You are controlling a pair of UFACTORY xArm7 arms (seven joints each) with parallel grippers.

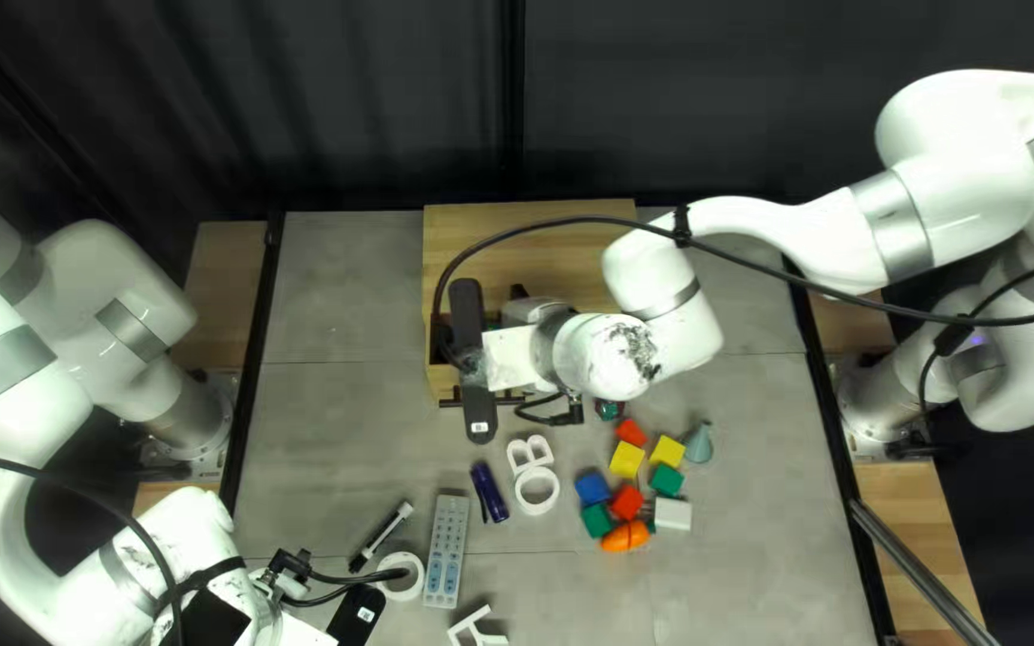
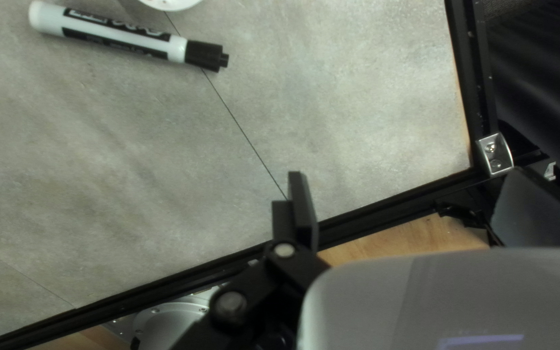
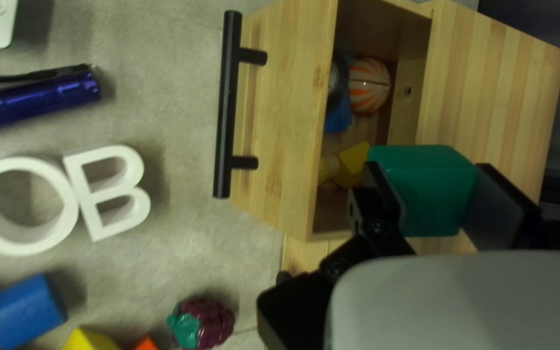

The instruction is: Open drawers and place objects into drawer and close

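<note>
Placing step: right fingers (image 3: 497, 204) grip a green block (image 3: 422, 188); centre over the open drawer (image 3: 286, 116) below them, release. Left fingers (image 2: 302, 207) wide.

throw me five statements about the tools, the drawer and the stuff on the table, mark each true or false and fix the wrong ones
1. The right tool is shut on a green block. True.
2. The left tool is shut on the marker. False: it is open, and the marker lies apart from it on the table.
3. A striped ball is inside the drawer. True.
4. The drawer is fully closed. False: it stands open.
5. The blue flashlight is in the drawer. False: it lies on the table, outside the drawer.
</note>
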